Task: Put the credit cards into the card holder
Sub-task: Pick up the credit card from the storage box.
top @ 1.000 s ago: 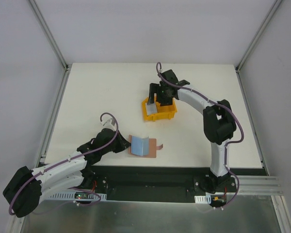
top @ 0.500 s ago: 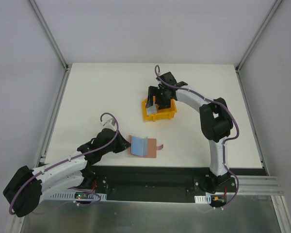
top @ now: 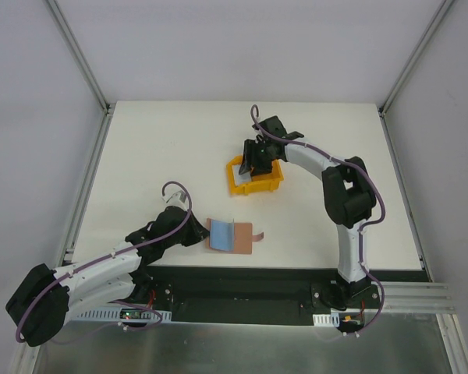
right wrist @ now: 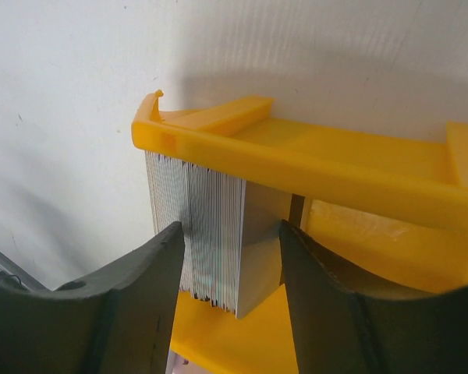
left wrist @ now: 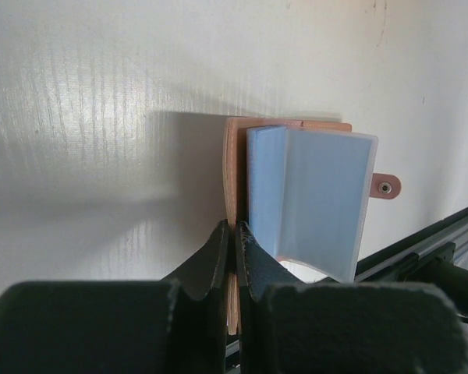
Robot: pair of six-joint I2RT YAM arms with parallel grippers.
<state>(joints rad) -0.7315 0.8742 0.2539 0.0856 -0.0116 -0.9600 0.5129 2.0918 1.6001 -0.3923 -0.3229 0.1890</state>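
Observation:
The brown card holder (top: 240,238) lies open near the table's front edge, and a pale blue card (top: 221,232) stands curved in it. My left gripper (top: 196,233) is shut on the holder's left flap. In the left wrist view the left gripper (left wrist: 235,231) pinches the thin brown card holder (left wrist: 232,167), beside the blue card (left wrist: 312,199). The credit cards (right wrist: 210,234) stand on edge as a stack in a yellow bin (right wrist: 312,164). My right gripper (right wrist: 230,234) straddles that stack, partly open, with its left finger (right wrist: 152,288) at the stack's side.
The yellow bin (top: 259,182) sits mid-table, with my right gripper (top: 255,165) dipped into it. The holder's tab clasp (left wrist: 384,187) points toward the right side of the table. White walls and metal posts enclose the table.
My right gripper has sunk a little deeper into the bin and its jaws have narrowed around the card stack. The left gripper and the card holder have stayed put.

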